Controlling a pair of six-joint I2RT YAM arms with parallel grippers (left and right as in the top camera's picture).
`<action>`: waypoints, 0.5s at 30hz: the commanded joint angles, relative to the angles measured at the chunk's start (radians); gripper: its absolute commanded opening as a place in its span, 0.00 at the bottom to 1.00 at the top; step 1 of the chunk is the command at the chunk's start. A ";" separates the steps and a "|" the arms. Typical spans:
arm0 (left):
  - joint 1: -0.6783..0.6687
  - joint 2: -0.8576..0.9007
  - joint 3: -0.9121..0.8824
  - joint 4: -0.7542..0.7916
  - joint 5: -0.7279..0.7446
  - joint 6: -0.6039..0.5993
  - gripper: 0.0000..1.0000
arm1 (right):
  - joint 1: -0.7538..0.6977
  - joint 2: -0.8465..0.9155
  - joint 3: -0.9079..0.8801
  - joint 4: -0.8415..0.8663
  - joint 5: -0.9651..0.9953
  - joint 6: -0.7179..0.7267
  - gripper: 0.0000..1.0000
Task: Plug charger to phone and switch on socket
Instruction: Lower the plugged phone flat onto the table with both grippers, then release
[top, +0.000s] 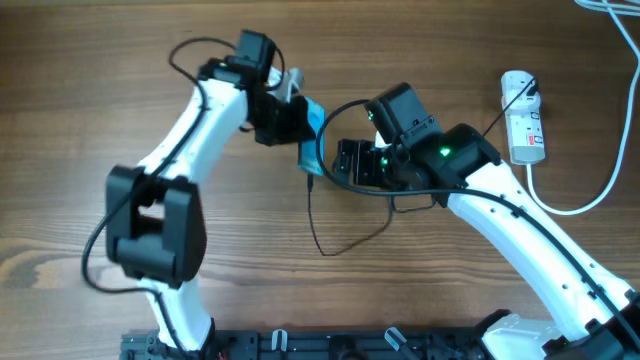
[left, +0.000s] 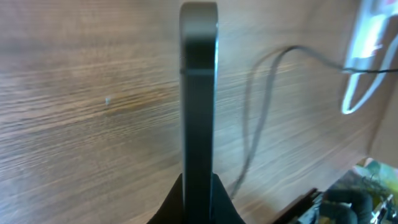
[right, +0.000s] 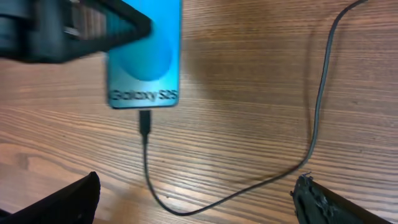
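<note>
My left gripper (top: 288, 118) is shut on the phone (top: 314, 132) and holds it on edge above the table. In the left wrist view the phone (left: 199, 93) stands edge-on between the fingers. In the right wrist view its cyan screen (right: 144, 56) shows "Galaxy S25". The charger's plug (right: 145, 122) sits in the phone's bottom end. The black cable (top: 322, 240) loops over the table and also shows in the right wrist view (right: 317, 112). My right gripper (top: 350, 162) is open and empty beside the phone; it is also seen in its own view (right: 196, 202). The white socket (top: 523, 118) lies at the far right.
A thick white cord (top: 600, 195) curves from the socket along the right edge. The socket shows as a white blur in the left wrist view (left: 370, 34). The arm bases and a black rail (top: 330, 345) line the front edge.
</note>
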 joint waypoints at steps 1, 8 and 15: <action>-0.028 0.055 -0.009 0.024 -0.001 -0.020 0.04 | 0.001 -0.006 0.011 -0.009 0.018 -0.010 1.00; -0.072 0.133 -0.009 0.102 -0.001 -0.024 0.04 | 0.001 -0.005 0.010 -0.010 -0.001 -0.010 1.00; -0.084 0.166 -0.010 0.139 -0.002 -0.023 0.04 | 0.001 -0.005 0.010 -0.014 -0.011 -0.011 1.00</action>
